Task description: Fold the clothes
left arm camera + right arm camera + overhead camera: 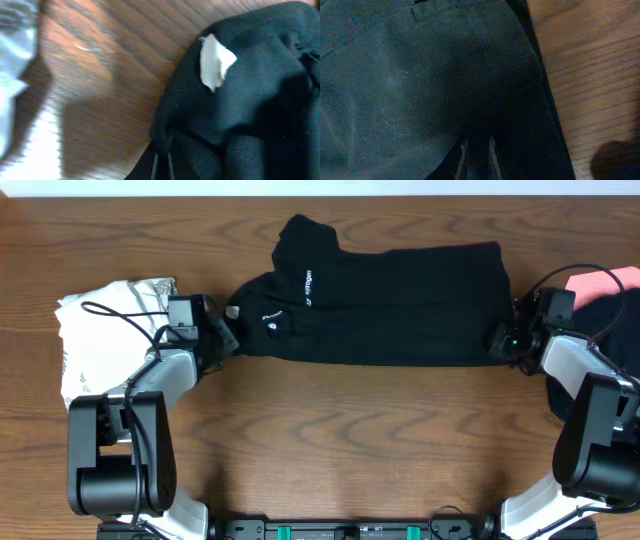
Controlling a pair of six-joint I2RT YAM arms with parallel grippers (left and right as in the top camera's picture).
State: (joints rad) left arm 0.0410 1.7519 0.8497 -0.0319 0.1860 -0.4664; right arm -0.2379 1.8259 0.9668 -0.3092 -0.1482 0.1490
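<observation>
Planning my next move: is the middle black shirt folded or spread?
Partly folded: the black shirt lies as a long band, one sleeve sticking out.

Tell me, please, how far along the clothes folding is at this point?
Done: the white printed garment looks folded at the left of the table. In hand: the black shirt lies in the middle as a long band, with the left gripper pinching its left end and the right gripper still part open at its right end. Left: finishing that fold, then the pink piece at the far right.
</observation>
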